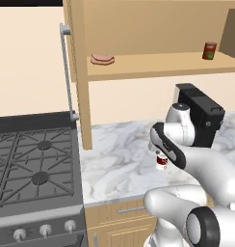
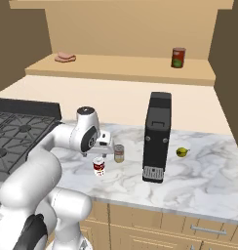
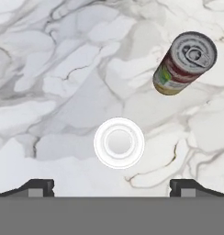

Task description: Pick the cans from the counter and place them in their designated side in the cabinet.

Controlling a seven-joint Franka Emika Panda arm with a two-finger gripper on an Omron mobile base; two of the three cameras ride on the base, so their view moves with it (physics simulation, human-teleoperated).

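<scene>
Left base view: the red can (image 1: pixel 162 161) stands upright on the counter (image 1: pixel 114 159), right under the arm's wrist. Right base view: gripper (image 2: pixel 99 155) hangs just above that red can (image 2: pixel 99 166), the grey can (image 2: pixel 119 153) just beside it to the right and farther back. Hand view: the can's white lid (image 3: pixel 119 142) sits centred between the wide-open, empty fingertips (image 3: pixel 36 187), long axis pointing straight up at the hand.

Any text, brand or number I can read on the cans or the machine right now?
None legible.
Red can: white band with dark marks, too blurred to read.
Grey-olive can: yellowish label, no readable words.
Dark red can on the cabinet shelf: too small.
Black machine: no lettering visible.
</scene>
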